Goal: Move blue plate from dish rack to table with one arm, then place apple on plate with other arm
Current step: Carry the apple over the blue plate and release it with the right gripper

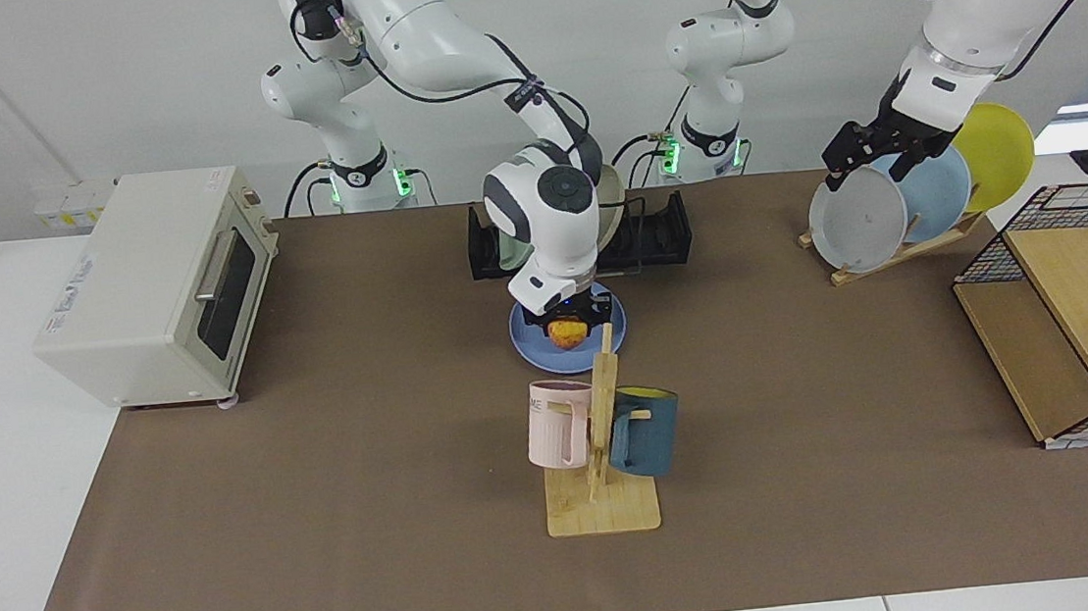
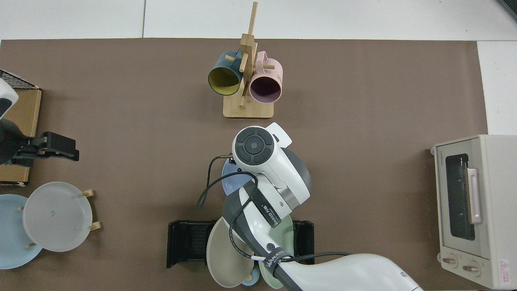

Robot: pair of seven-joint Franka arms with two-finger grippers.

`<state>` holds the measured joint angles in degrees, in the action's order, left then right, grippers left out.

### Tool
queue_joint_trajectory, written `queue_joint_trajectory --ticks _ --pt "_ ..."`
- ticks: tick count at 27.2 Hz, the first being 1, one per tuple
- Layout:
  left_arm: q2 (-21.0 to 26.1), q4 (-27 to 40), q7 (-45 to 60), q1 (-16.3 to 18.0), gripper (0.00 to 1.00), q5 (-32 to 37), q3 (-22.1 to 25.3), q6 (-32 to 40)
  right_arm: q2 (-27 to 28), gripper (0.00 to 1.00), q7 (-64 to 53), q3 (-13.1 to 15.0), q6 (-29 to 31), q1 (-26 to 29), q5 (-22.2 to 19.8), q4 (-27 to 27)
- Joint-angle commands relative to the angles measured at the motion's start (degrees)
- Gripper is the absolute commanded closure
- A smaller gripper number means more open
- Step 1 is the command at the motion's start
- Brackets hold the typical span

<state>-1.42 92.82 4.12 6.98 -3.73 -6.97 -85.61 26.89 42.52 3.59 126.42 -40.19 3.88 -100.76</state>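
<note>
My right gripper [image 1: 567, 327] sits at frame centre in the facing view, pointing down over the blue plate [image 1: 532, 342]. Its jaws are clenched on the apple [image 1: 564, 333], which hangs low over the plate's middle; I cannot tell whether the apple touches the plate surface.

The blue plate lies flat on the table [image 1: 323, 482], on the brown mat, just in front of the dish rack [image 1: 656, 232]. In the top view my right arm's wrist covers most of the plate, and only a sliver of the blue plate [image 2: 227, 182] shows at its edge; the apple and the gripper are hidden there.

The dish rack [image 2: 188, 242] sits at lower centre of the top view with 2 plates in its slots, a beige plate [image 2: 224, 254] and a green plate [image 2: 282, 232].

My left gripper [image 1: 871, 157] hangs at upper right of the facing view, in front of the wooden plate rack [image 1: 894, 255] that carries a grey plate [image 1: 857, 219], a pale blue plate [image 1: 937, 187] and a yellow plate [image 1: 998, 152]. This arm waits. In the top view the left gripper [image 2: 54, 147] shows at the left edge; its jaws are released.

The mug stand [image 1: 602, 497] stands just in front of the blue plate with a pink mug [image 1: 554, 423] and a dark blue mug [image 1: 644, 432]. The toaster oven [image 1: 153, 285] is at the left of the facing view.
</note>
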Motion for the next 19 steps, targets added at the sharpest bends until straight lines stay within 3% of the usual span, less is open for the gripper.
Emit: queue_joint_trajectory --ticks 1,11,19 --pt "0.2 -1.3 0.1 -1.0 0.0 0.8 0.6 1.5 -2.9 0.0 1.3 0.4 1.9 -0.2 2.3 -3.7" --pt "-1.5 -1.7 0.1 -0.4 0.0 0.9 0.6 1.5 -7.3 0.0 -2.5 1.0 -3.1 2.5 1.3 0.5" --pt "-1.6 -1.8 0.1 -0.4 0.0 1.0 0.6 1.5 -12.7 0.0 -21.4 1.1 -4.2 10.7 1.3 0.5"
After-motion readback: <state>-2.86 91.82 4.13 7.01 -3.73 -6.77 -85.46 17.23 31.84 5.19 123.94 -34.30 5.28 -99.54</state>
